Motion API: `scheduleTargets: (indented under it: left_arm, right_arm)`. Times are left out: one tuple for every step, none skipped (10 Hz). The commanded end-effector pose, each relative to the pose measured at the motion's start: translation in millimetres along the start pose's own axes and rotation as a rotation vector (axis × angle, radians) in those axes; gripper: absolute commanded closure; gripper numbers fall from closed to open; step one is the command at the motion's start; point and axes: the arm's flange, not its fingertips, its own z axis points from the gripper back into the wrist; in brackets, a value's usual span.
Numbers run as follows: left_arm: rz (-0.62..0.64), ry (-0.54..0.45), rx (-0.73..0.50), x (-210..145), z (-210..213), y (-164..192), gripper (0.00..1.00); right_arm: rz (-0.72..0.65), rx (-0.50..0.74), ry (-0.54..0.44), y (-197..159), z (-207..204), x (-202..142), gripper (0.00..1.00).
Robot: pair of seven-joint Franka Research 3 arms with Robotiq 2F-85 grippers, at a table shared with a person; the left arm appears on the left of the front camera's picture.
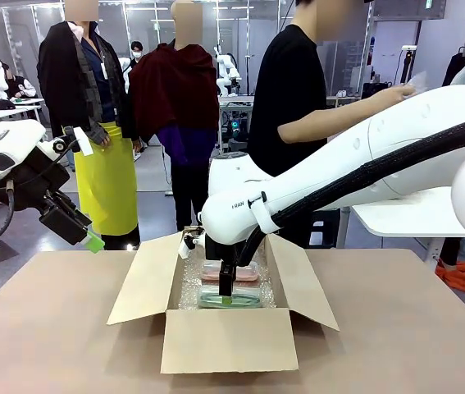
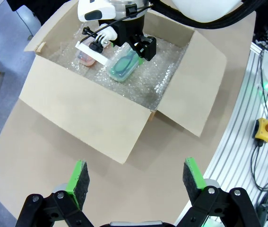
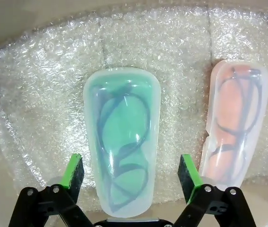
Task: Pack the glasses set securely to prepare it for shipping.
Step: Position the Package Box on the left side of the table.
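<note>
- My right tool [image 3: 131,174] is down inside the open cardboard box [image 1: 228,341], pointing at its floor.
- Its jaws are spread wide apart and grip nothing.
- The mint green case [image 3: 122,142] lies between its two green pads [image 3: 73,171], its long sides running along the fingers.
- One pad sits just beside the case's edge. A strip of bubble wrap [image 3: 44,94] shows between the other pad and the case.
- I cannot tell whether either pad touches the case.
- The mint green case lies flat on the bubble wrap, lid up, with dark spectacle frames showing through the translucent lid.
- The pale pink case [image 3: 235,127] lies flat on the same lining, beside the mint one and apart from it. Dark frames show through its lid too.
- In the front view the pink case is on the far side of the box floor, towards the person [image 1: 285,90], and the mint case is nearer my side.
- The box stands in the middle of the bench [image 1: 396,328] with all four flaps folded outwards.
- Bubble wrap covers its floor and runs up the inner walls.
- My left tool [image 2: 135,177] hangs in the air over the left part of the bench, well apart from the box and tilted down towards it.
- Its jaws are also wide apart, with only bare bench between the pads.
- The person stands at the far side in a black T-shirt, one arm stretched out to the side, away from the box.
</note>
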Motion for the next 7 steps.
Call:
scheduleTargets:
  left_arm:
    - [-0.013,-0.007,-0.014,-2,1,1,0.00]
    - [-0.013,-0.007,-0.014,-2,1,1,0.00]
    - [-0.013,-0.007,-0.014,-2,1,1,0.00]
    - [0.000,0.000,0.000,0,0,0,0.00]
    - [0.081,-0.006,-0.017,3,2,18,0.00]
    - [0.136,-0.039,-0.035,6,6,31,0.00]
    - [0.219,-0.041,-0.055,7,7,44,0.00]
  right_arm:
    - [-0.002,0.006,-0.003,3,1,1,0.00]
    - [-0.002,0.006,-0.003,3,1,1,0.00]
    - [-0.002,0.006,-0.003,3,1,1,0.00]
    - [0.000,0.000,0.000,0,0,0,0.00]
    - [0.007,-0.034,0.007,2,21,-4,0.00]
    - [-0.009,-0.050,0.016,4,36,-8,0.00]
    - [-0.042,-0.062,-0.013,8,56,-16,0.00]
